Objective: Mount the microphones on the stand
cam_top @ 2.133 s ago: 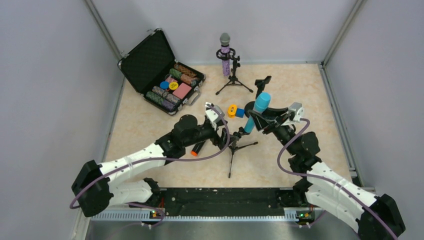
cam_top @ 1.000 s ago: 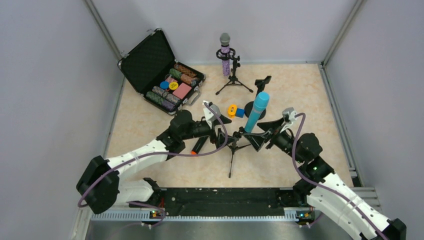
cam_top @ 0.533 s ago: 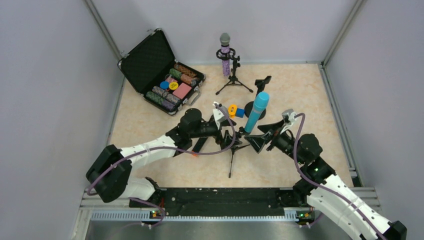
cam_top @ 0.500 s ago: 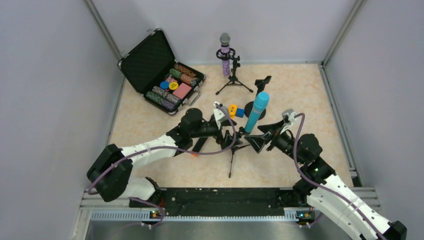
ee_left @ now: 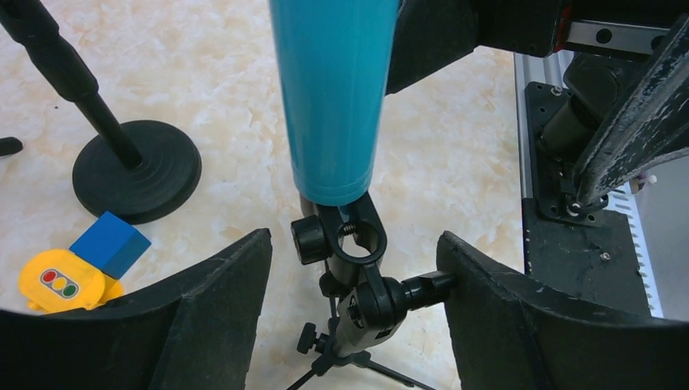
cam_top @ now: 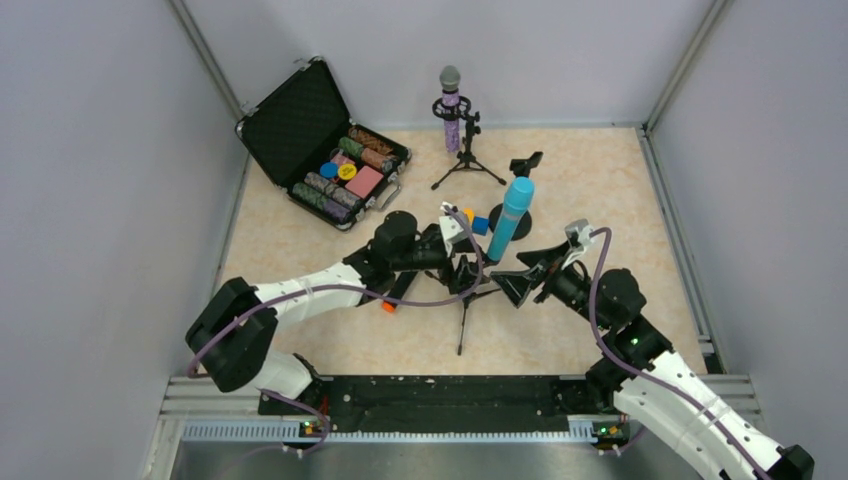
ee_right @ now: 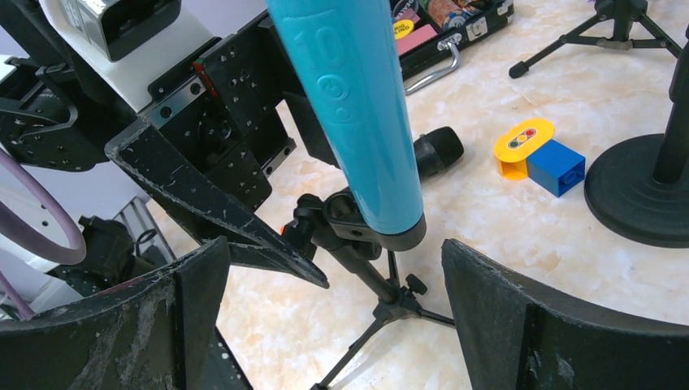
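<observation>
Now your right gripper point(ee_right: 333, 244) is hanging wide open and holding nothing. A moment ago it was gripping the light-blue microphone point(cam_top: 510, 215). It has let go and pulled back toward the lower right of the top view. The microphone is standing almost straight up in the clip point(ee_left: 351, 244) of the small tripod stand point(cam_top: 463, 320), in the middle of the table point(cam_top: 600, 180). That looks like one more microphone done.

Your left gripper point(ee_left: 353, 244) is coming in from the left. Its jaws are sitting open on both sides of the clip, not touching it and holding nothing. I think it is getting ready to steady the clip.

Under the left arm, the black microphone with the orange end point(cam_top: 392, 298) is lying flat and waiting its turn, partly covered. Just behind, the round-base stand point(ee_left: 136, 171) is standing with no microphone in it, and a yellow and blue toy block point(ee_left: 81, 264) is sitting close beside it, near your path. Far at the top, the purple microphone point(cam_top: 451, 105) is sitting in its own tripod. The open case point(cam_top: 300, 120) is lying at the upper left.
</observation>
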Robot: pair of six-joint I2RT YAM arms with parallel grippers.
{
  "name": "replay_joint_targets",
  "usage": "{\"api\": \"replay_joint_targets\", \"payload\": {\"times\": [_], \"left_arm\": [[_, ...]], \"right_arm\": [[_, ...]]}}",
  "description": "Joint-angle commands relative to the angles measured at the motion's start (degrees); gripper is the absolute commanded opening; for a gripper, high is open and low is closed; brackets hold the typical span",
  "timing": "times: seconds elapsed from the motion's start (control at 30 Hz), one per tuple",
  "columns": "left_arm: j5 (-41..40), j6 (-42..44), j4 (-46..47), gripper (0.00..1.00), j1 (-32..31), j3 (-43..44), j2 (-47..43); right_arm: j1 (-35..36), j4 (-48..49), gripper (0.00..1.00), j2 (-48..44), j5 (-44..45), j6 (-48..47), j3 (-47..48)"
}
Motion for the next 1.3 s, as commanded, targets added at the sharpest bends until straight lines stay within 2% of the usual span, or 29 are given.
{"api": "replay_joint_targets", "payload": {"times": [0.0, 0.1, 0.17, 0.2, 0.27, 0.3, 0.33, 0.63, 0.9, 1.27], "left_arm": [[-0.9, 2.5, -2.4, 0.75, 0.0, 3.3, 1.4], [-0.1, 3.1, -5.4, 0.60, 0.0, 5.1, 2.4], [0.2, 3.5, -7.5, 0.45, 0.0, 6.1, 2.9], [0.3, 3.6, -8.5, 0.31, 0.0, 6.4, 3.1], [0.0, 3.7, -10.4, 0.16, 0.0, 7.1, 3.0], [-0.4, 3.7, -11.3, 0.04, 0.0, 7.1, 2.5], [-0.8, 3.7, -11.4, 0.01, 0.0, 7.1, 2.2], [-5.0, 2.2, -10.2, 0.00, 0.0, 6.9, -3.3], [-9.1, -1.3, -1.4, 0.00, 0.0, 3.9, -7.6], [-8.5, -6.1, 4.6, 0.00, 0.0, 6.1, -9.2]], "right_arm": [[0.1, 1.3, 0.99, -0.5, 0.7, 0.1, 0.2], [0.1, 1.2, 0.99, -0.5, 0.7, -0.2, 0.4], [0.1, 0.9, 0.99, -0.5, 0.7, -0.6, 0.6], [0.1, 0.7, 0.99, -0.5, 0.7, -1.0, 0.5], [0.1, 0.3, 0.99, -0.5, 0.9, -1.6, 0.4], [0.1, -0.1, 0.99, -0.5, 1.0, -2.6, 0.2], [0.1, -0.4, 0.99, -0.6, 1.0, -3.2, 0.0], [0.1, -0.4, 0.99, -1.6, 0.1, -5.9, -2.7], [0.1, 1.3, 0.99, -1.7, -1.8, -7.8, -4.9], [0.1, 9.8, 0.97, 3.1, -4.1, -8.9, -8.8]]}}
